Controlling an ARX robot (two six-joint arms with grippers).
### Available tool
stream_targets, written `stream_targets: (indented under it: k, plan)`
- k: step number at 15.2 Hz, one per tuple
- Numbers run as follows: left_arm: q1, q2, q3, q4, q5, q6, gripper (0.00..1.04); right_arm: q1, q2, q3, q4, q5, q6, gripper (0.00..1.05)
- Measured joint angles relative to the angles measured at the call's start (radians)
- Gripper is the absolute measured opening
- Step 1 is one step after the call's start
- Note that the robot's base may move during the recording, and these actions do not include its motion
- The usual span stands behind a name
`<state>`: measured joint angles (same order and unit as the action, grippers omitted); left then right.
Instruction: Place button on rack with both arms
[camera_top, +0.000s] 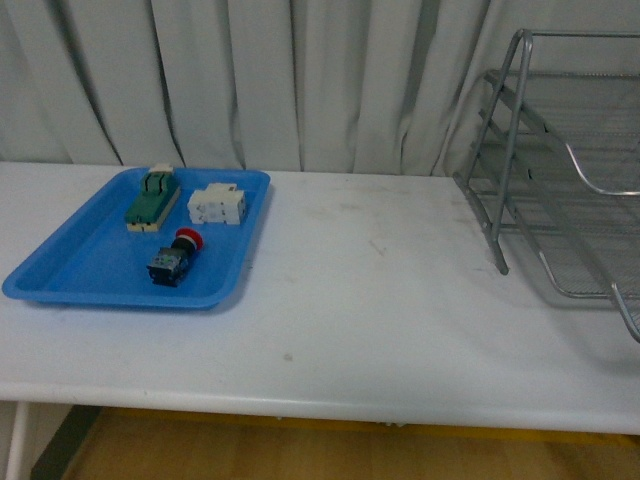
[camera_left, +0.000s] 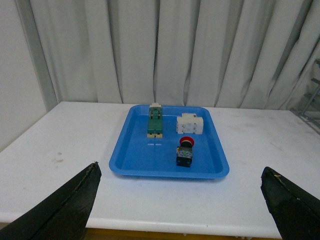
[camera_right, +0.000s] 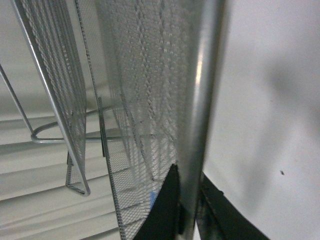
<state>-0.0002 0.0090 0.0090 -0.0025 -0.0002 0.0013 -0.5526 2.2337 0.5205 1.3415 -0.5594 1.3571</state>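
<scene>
The button (camera_top: 174, 258), red cap on a dark blocky body, lies in the blue tray (camera_top: 80, 270) at the table's left; it also shows in the left wrist view (camera_left: 185, 152). The silver wire-mesh rack (camera_top: 560, 170) stands at the table's right edge, partly out of frame. My left gripper (camera_left: 182, 210) is open and empty, its black fingertips (camera_left: 70, 205) wide apart near the table's front edge, short of the tray. My right gripper (camera_right: 189, 210) is nearly shut beside a grey frame tube of the rack (camera_right: 197, 100). Neither arm shows in the front view.
A green-and-cream flat switch (camera_top: 152, 197) and a white block switch (camera_top: 218, 204) lie in the tray behind the button. White curtains hang behind the table. The white tabletop (camera_top: 370, 290) runs between tray and rack.
</scene>
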Motion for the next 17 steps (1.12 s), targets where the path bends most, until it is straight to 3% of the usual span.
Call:
stream_targets:
  k: [5,9,15,17]
  plan:
    - [0.0,0.0,0.0,-0.001,0.0,0.0,0.98,-0.046,-0.021,-0.053,-0.034,-0.013,0.01,0.65]
    - [0.0,0.0,0.0,0.0,0.0,0.0,0.98,-0.071,-0.117,-0.131,-0.059,0.0,0.043,1.0]
    - [0.0,0.0,0.0,-0.001,0.0,0.0,0.98,-0.117,-0.405,-0.338,-0.058,-0.144,0.045,0.98]
    - [0.0,0.0,0.0,-0.001,0.001,0.0,0.98,-0.089,-0.871,-0.437,-0.332,-0.08,-0.367,0.77]
